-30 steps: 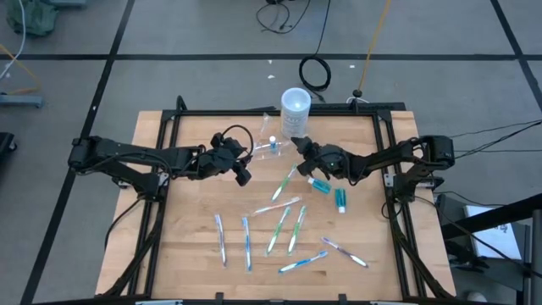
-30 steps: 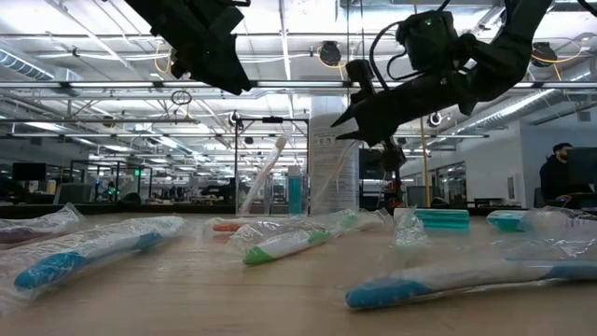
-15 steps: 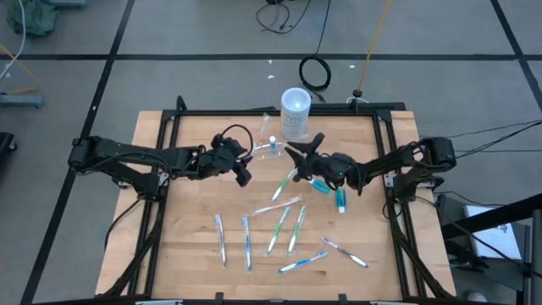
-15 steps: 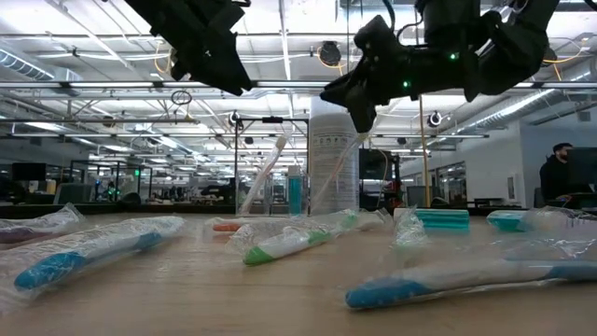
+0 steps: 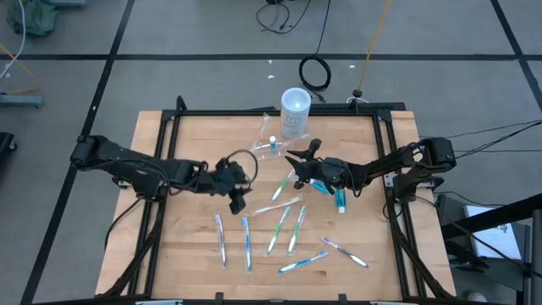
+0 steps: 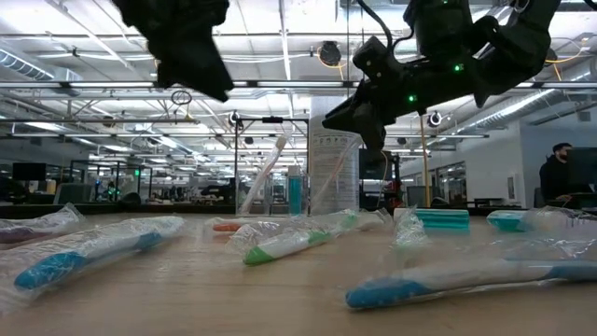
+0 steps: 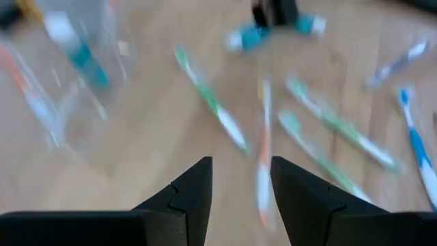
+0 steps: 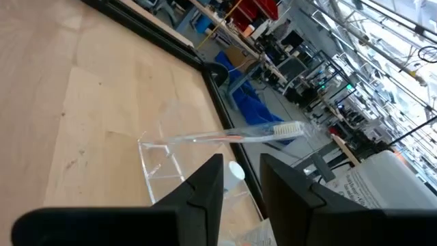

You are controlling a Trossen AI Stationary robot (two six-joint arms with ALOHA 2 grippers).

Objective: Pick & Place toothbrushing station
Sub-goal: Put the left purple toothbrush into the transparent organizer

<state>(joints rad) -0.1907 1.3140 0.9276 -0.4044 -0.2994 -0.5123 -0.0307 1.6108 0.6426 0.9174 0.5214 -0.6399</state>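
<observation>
No legible text; white cup (image 6: 333, 173) print unreadable.

The wooden tabletop (image 5: 195, 246) carries a tall white translucent cup (image 5: 295, 113) at its far edge, which I take as the landmark; well in front of that cup lie wrapped toothbrushes, two blue ones (image 5: 233, 241) to the left, two green ones (image 5: 288, 229) side by side in the middle, two more (image 5: 326, 253) furthest off; a teal tube (image 5: 340, 200) rests nearer the cup; behind the cup a black cable coil (image 5: 315, 73) lies on the floor; a person (image 6: 560, 173) sits far off.
</observation>
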